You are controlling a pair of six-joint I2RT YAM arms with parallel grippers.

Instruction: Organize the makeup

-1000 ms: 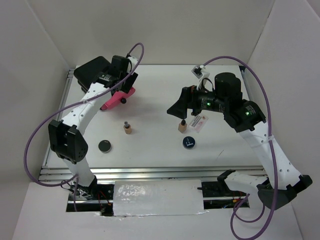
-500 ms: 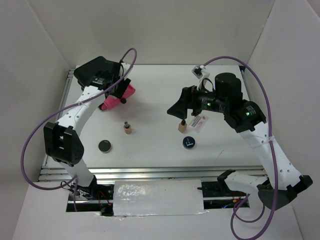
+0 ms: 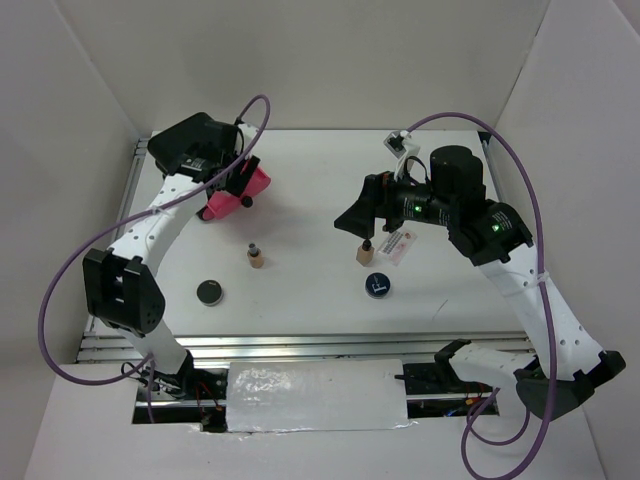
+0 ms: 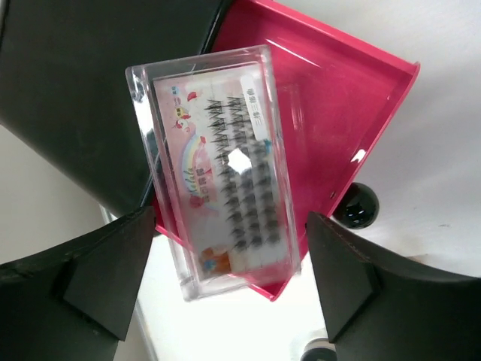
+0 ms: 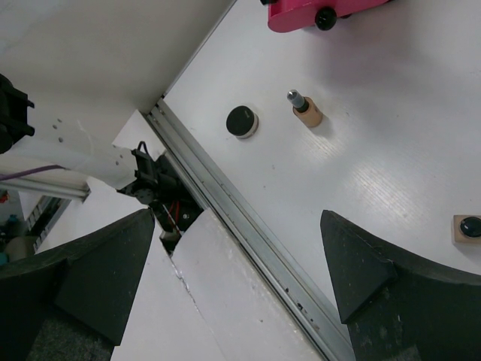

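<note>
A clear flat case of lashes with a pink-printed card [image 4: 218, 165] lies tilted in the open pink drawer [image 4: 338, 105]. My left gripper [image 4: 233, 293] hovers over its near end, open, not touching it; in the top view it sits at the drawer [image 3: 243, 182]. Two tan bottles [image 3: 256, 258] [image 3: 365, 252], a black compact [image 3: 210, 291] and a blue-rimmed compact [image 3: 377, 284] stand on the table. A white red-printed packet [image 3: 398, 243] lies under my right arm. My right gripper [image 3: 352, 220] is open and empty just behind the right bottle.
The large black box [image 3: 185, 142] stands at the back left, its pink drawer [image 3: 232, 198] pulled out with a black knob [image 4: 356, 205]. The table's metal front rail [image 5: 248, 233] shows in the right wrist view.
My left wrist has shifted a little left and toward the front over the pink drawer. The right arm and the items on the table have not moved.
</note>
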